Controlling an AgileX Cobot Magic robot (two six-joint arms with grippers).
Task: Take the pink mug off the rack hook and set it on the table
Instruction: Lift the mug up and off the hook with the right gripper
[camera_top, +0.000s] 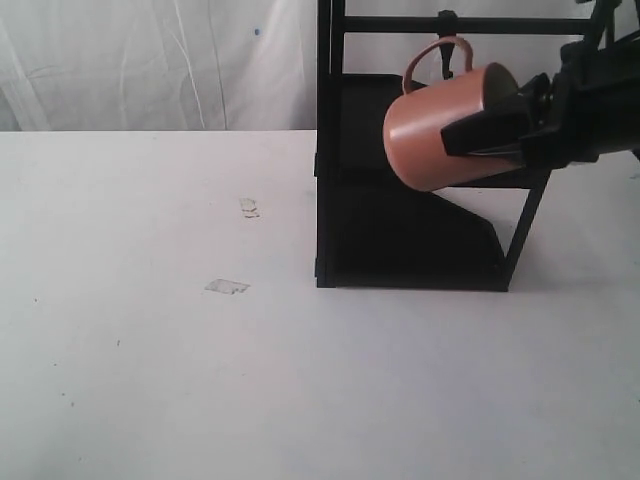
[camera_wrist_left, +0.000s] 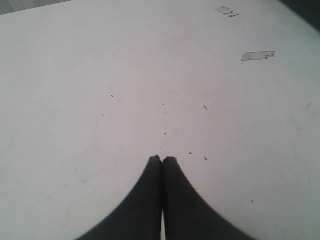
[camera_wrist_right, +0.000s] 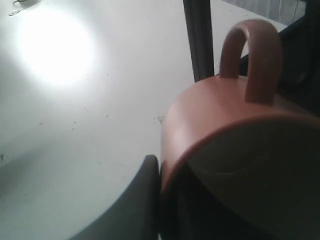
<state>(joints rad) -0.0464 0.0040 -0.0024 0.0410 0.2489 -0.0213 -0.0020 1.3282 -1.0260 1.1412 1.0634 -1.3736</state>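
The pink mug (camera_top: 440, 140) hangs tilted in the air in front of the black rack (camera_top: 400, 235), mouth turned right. Its handle (camera_top: 437, 55) loops up around the rack hook (camera_top: 447, 22) on the top crossbar; whether it rests on the hook I cannot tell. My right gripper (camera_top: 500, 118) is shut on the mug's rim, one finger (camera_top: 480, 132) outside the wall and one inside. In the right wrist view the mug (camera_wrist_right: 220, 115) fills the frame beside the outer finger (camera_wrist_right: 142, 200), gripper (camera_wrist_right: 162, 175). My left gripper (camera_wrist_left: 162, 159) is shut and empty above the white table (camera_wrist_left: 100, 75).
The rack stands on the table (camera_top: 150, 350) at centre right, with a slanted shelf behind the mug and an upright post (camera_wrist_right: 199, 40). A clear tape patch (camera_top: 227, 287) (camera_wrist_left: 257, 56) and a small scuff (camera_top: 249, 207) lie left of the rack.
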